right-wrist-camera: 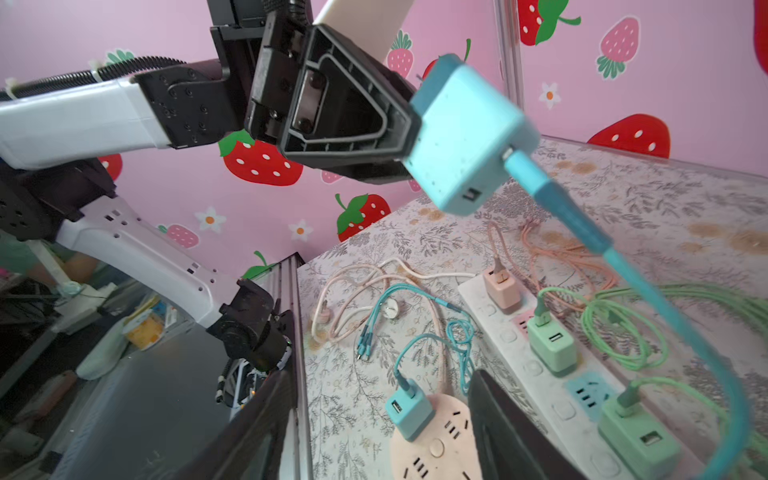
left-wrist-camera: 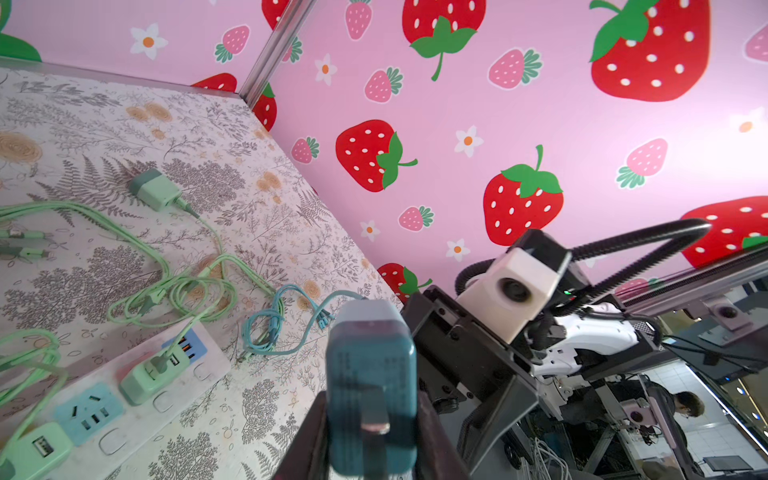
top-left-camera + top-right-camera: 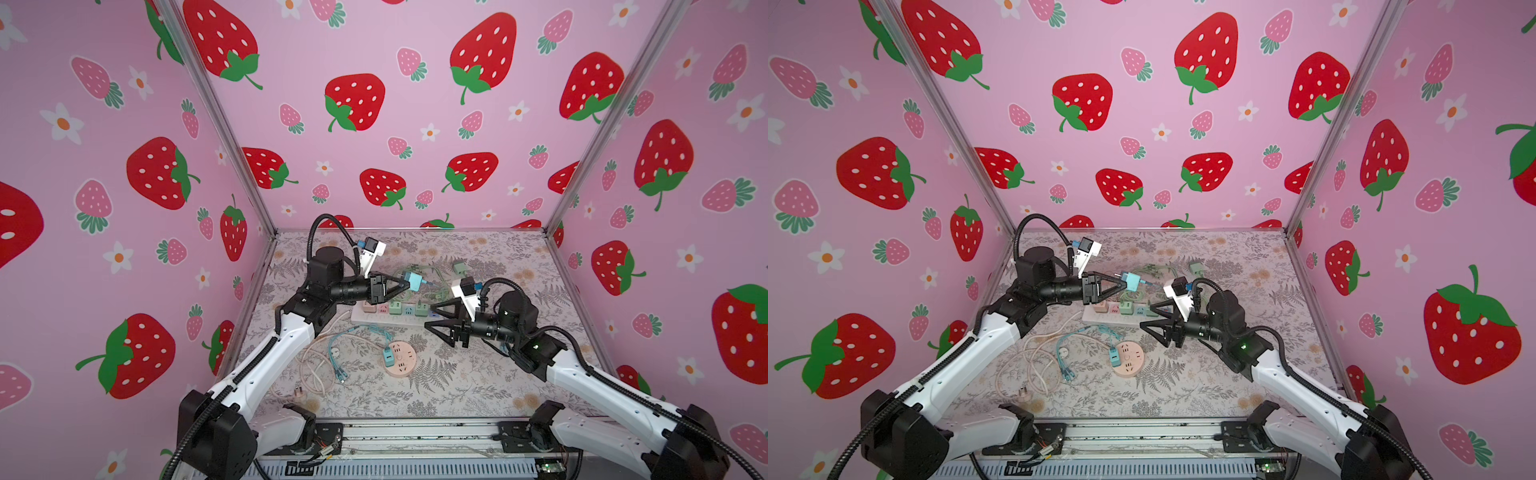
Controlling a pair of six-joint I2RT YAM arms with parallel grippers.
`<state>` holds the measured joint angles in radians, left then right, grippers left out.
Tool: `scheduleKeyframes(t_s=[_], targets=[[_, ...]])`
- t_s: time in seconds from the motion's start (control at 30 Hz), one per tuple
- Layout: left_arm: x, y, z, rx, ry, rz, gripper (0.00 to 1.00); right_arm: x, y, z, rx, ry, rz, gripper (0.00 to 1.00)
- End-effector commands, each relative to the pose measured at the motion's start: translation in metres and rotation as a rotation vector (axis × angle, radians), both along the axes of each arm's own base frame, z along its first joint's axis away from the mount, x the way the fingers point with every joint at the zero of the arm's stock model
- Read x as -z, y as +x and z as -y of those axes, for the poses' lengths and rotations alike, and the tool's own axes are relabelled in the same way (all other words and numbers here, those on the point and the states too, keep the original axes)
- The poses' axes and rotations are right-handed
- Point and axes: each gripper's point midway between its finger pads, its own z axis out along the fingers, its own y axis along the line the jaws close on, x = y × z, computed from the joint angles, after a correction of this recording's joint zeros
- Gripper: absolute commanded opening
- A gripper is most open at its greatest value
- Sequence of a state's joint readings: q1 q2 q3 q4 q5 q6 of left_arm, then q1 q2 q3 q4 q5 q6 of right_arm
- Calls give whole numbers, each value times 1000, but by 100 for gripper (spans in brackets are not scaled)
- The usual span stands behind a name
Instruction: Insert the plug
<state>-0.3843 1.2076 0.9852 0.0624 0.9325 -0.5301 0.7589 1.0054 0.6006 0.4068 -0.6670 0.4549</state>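
One blue plug [image 3: 414,281] tight in left tool [image 3: 405,285], aloft; right tool [image 3: 429,317] apart, empty.

plug [image 3: 414,281] above, behind power strip [image 3: 386,321]; round socket [image 3: 401,359] before strip; loose cables [image 1: 365,337] left of socket

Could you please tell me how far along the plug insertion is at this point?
Done: the blue charger is off the table, gripped in the left hand. In hand: it hangs in the air near the strip, not yet at any socket. Left: bringing it down and pushing it in; the blue socket looks free. The right hand is open and empty beside the strip.
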Motion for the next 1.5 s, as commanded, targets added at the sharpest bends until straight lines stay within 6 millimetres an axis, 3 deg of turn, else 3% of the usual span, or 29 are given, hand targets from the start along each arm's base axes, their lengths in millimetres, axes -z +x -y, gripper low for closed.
scheduleKeyframes(t_s=[0.0,0.4,0.57,0.9,1.23,1.47], targets=[[-33,-16,4,71,-96,140,0,-59,-14,7,-62,239,41,71],[-44,-53,15,177,-148,278,0,-84,-11,2,-145,429,-23,70],[-45,-61,15,185,-149,313,0,-93,-10,2,-156,465,-26,62],[-36,-60,15,160,-141,319,0,-103,-7,-1,-166,483,-35,50],[-33,-64,22,179,-141,327,0,-108,-1,-4,-165,500,-37,44],[-27,-58,23,146,-122,299,0,-111,-2,-4,-176,502,-33,31]])
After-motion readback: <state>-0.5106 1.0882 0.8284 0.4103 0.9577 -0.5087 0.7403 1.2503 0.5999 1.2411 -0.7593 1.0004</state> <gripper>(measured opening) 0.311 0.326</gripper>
